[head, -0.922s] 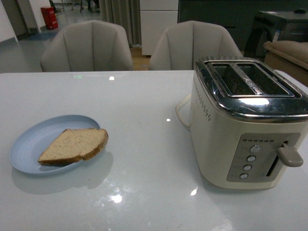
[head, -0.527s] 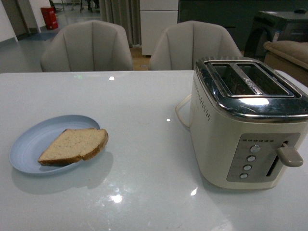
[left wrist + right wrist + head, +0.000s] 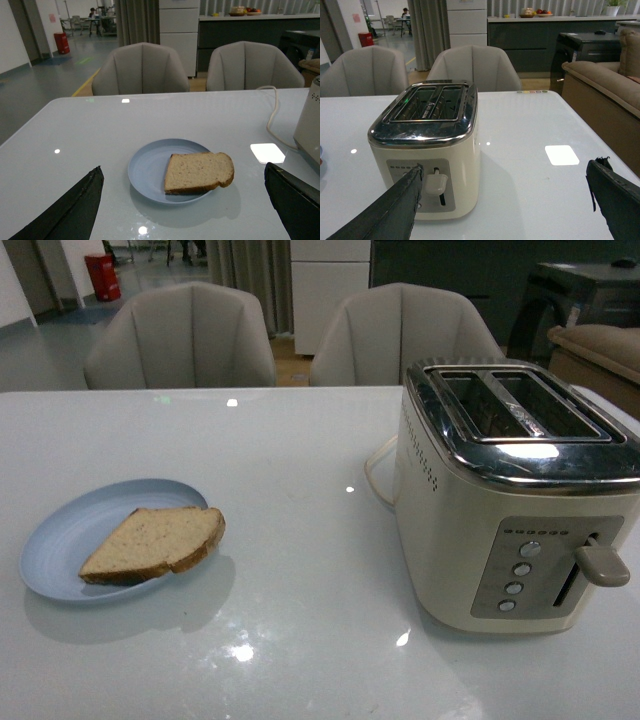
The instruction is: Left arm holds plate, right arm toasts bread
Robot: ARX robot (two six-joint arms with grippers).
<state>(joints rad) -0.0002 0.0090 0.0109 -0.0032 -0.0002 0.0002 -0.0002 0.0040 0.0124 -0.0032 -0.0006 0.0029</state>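
I see the bread point(image 3: 155, 540) lying flat on the pale-blue plate point(image 3: 60, 540), crust overhanging its 3 o'clock rim.

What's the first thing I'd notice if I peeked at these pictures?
Probably the big cream toaster with its shiny top and two empty slots, standing on the right side of the white table. Next comes the slice of bread lying on a pale-blue plate on the left, with one end poking over the rim.
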